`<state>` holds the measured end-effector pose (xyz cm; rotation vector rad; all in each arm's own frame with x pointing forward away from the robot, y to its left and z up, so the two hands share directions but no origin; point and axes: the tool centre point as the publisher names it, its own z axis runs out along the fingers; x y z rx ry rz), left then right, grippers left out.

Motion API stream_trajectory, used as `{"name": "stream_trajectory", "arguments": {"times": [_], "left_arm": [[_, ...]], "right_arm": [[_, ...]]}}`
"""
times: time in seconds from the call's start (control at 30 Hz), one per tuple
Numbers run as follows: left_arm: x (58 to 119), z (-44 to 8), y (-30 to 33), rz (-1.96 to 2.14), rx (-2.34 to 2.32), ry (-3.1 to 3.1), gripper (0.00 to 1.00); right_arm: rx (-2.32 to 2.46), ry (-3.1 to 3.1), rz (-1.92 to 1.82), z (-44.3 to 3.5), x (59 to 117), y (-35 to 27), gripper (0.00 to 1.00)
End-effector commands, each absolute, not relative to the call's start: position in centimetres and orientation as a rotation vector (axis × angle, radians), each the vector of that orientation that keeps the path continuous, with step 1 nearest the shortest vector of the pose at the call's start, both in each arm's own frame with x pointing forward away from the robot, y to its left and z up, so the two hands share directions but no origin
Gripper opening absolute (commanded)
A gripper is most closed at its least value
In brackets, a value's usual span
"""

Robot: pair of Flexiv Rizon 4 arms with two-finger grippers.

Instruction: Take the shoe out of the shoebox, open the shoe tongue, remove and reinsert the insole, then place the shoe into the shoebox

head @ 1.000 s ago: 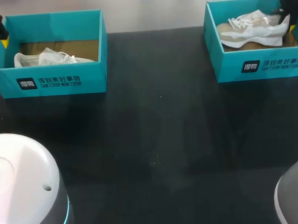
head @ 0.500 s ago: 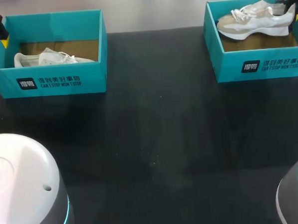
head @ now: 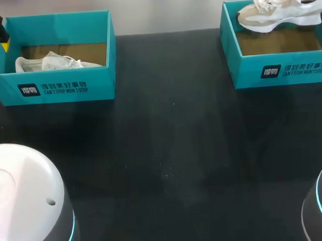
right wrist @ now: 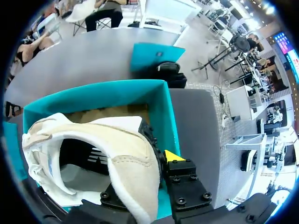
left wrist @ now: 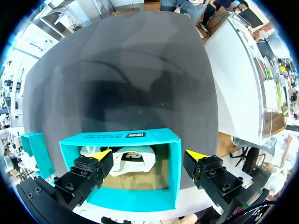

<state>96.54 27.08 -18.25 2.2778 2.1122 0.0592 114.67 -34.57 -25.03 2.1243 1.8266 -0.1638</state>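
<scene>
Shoe (head: 277, 12) is up in the air over the right shoebox (head: 280, 71), clear of the brown floor inside. It's a white and beige sneaker with white laces, roughly level with the sole facing down. The heel end points toward my right arm's side and the toe points toward the middle of the table (head: 168, 152).

The right gripper (right wrist: 154, 168) is clamped on the heel end. From the wrist view, one yellow-tipped finger sits right against the back of the heel. The other finger is hidden behind the shoe, so I can't see that side. The teal box sits below the shoe with its opening facing up.

On the other side, the left gripper (left wrist: 147, 161) is spread wide and holding nothing, parked above the outer end of the left shoebox (left wrist: 135, 136). One fingertip is over the inside of the box and the other is out past its side wall. A second shoe (left wrist: 131, 161), white, lies inside that box on the bottom. The two boxes are well apart, at opposite far corners of the dark table.
</scene>
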Motion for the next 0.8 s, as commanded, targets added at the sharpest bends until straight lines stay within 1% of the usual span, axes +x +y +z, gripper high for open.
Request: {"name": "stream_trajectory", "arguments": {"times": [0.03,0.5,0.8], "left_arm": [[96.5,-18.2,27.1,0.061,2.279,2.112,1.0],[96.5,-18.2,27.1,0.061,2.279,2.112,1.0],[96.5,-18.2,27.1,0.061,2.279,2.112,1.0]], "right_arm": [[2.094,1.804,-0.127,-22.0,113.0,-33.8,0.0],[2.057,1.799,-0.114,-17.5,110.9,-32.5,0.0],[2.038,1.78,-0.047,-13.4,107.1,-30.0,0.0]]}}
